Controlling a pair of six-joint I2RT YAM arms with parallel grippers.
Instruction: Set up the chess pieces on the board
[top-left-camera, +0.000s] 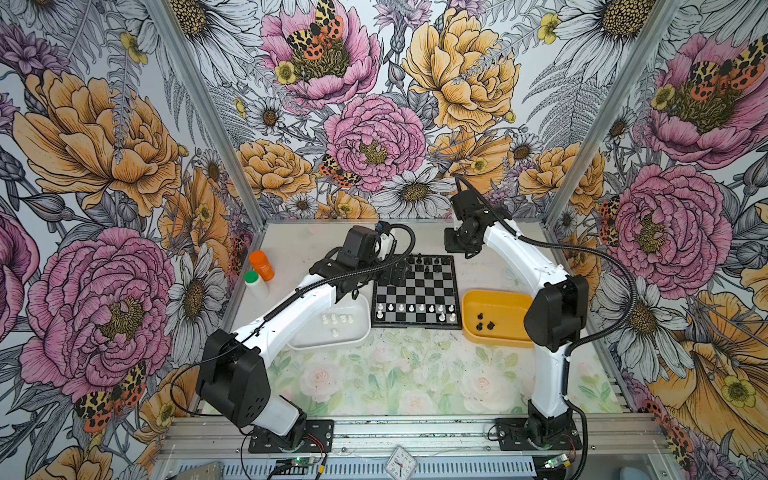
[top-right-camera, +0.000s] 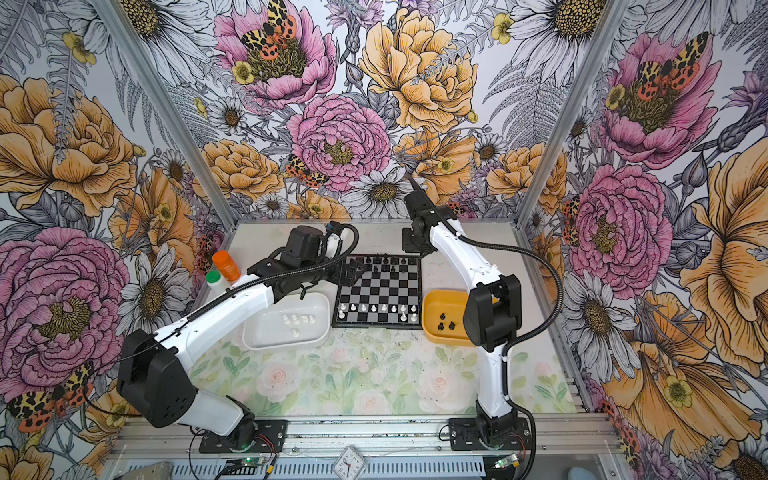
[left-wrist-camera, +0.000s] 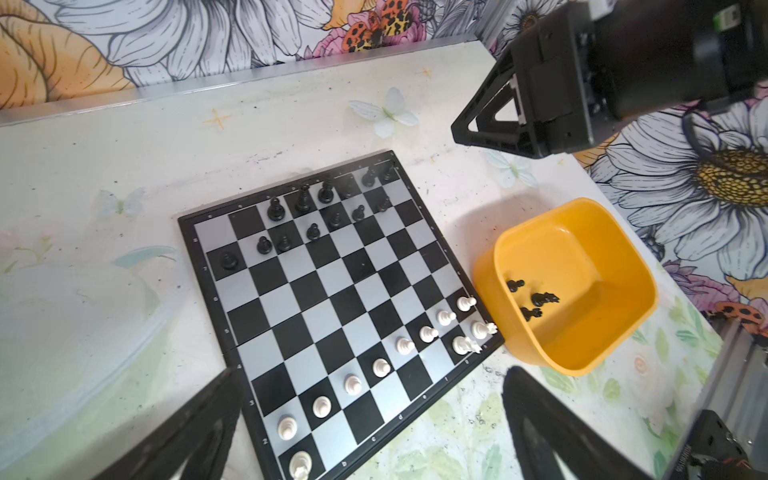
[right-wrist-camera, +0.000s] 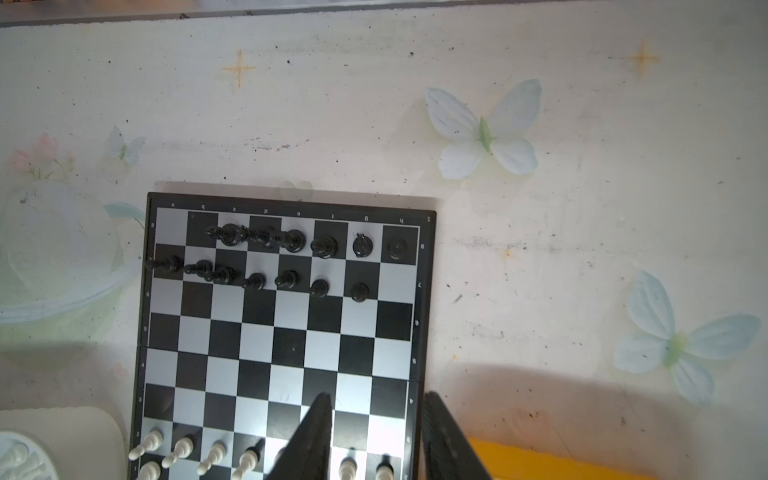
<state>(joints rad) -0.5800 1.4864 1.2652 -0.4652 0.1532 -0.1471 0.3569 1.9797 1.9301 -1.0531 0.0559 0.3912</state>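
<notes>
Board (top-left-camera: 415, 291) between two trays (top-left-camera: 494, 296); chess pieces (top-left-camera: 409, 308) on it, seemingly in both

- The board (right-wrist-camera: 291, 345) has small pale letters a to h printed along its far rim edge, seen in the right wrist view.
- The same view shows the digits 8 down to 1 along the board's side rims.
- In the left wrist view the board (left-wrist-camera: 332, 299) shows 7, 6, 5, 4, 3, 2 on one side rim and c, d, e, f, g on the near rim.
- A small clock (top-left-camera: 401, 462) has numerals around its dial, too small to read.
- An orange bottle (top-left-camera: 262, 266) has a label that is unreadable.
</notes>
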